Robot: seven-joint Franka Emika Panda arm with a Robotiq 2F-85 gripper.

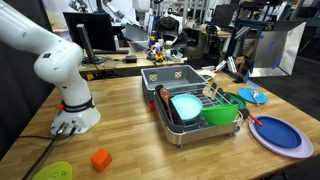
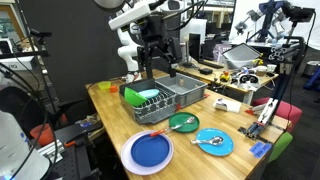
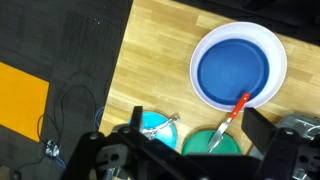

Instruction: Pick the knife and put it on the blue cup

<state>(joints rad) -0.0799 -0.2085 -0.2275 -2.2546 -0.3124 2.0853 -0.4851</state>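
Wooden surface (image 1: 130, 125) carries everything. The claw (image 2: 158, 70) hangs above the plates beside the dish rack (image 2: 170, 100), fingers spread wide with nothing between them. Near one corner of the surface lies the blue-purple plate (image 3: 238, 68). The knife (image 3: 232, 115) rests with one end on that plate's rim and the other reaching toward the green plate (image 3: 215, 148). In the wrist view the knife lies just ahead of the claw and a little to one side. Its long axis slants across the line between the fingers, so the wrist probably needs turning. It is slim, short and red-orange. What may be the blue cup (image 2: 258, 150) sits at the surface's edge, well apart from the knife.
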